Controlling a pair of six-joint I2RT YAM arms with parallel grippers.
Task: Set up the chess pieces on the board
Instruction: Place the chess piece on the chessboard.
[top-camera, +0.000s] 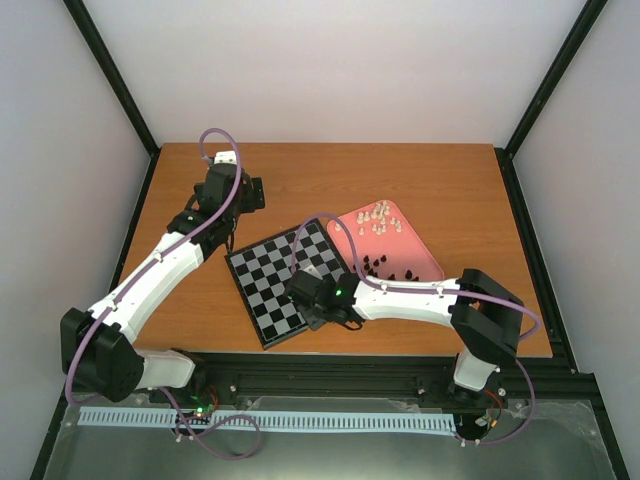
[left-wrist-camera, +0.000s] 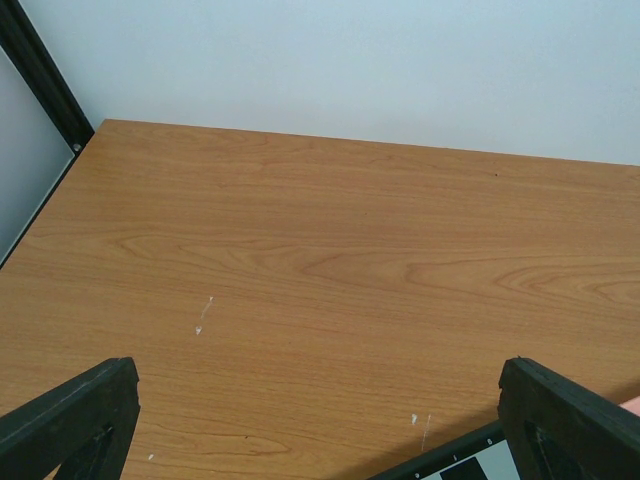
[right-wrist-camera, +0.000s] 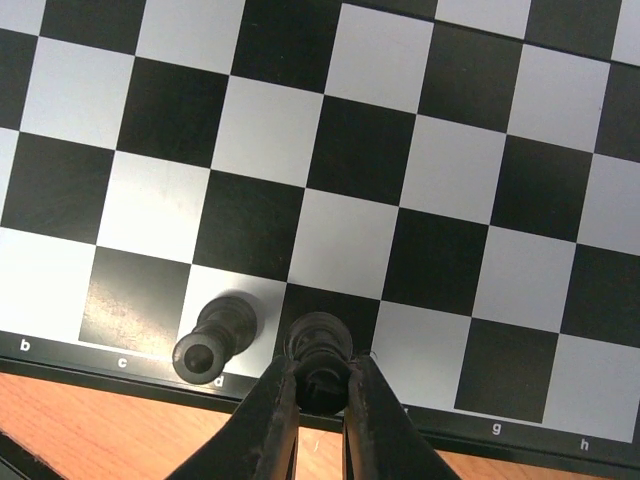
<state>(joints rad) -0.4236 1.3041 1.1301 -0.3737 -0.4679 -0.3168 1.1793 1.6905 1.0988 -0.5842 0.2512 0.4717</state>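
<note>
The board lies tilted on the table in front of the arms. My right gripper is shut on a black chess piece that stands upright on a dark square in the board's edge row. A second black piece stands one square to its left, by the letter d. From above, my right gripper hangs over the board's near right part. My left gripper is open over bare wood with nothing between its fingers; a board corner shows beside it. It sits behind the board.
A pink tray right of the board holds several cream-white pieces at its far end and several black pieces at its near end. Black frame posts and pale walls ring the wooden table.
</note>
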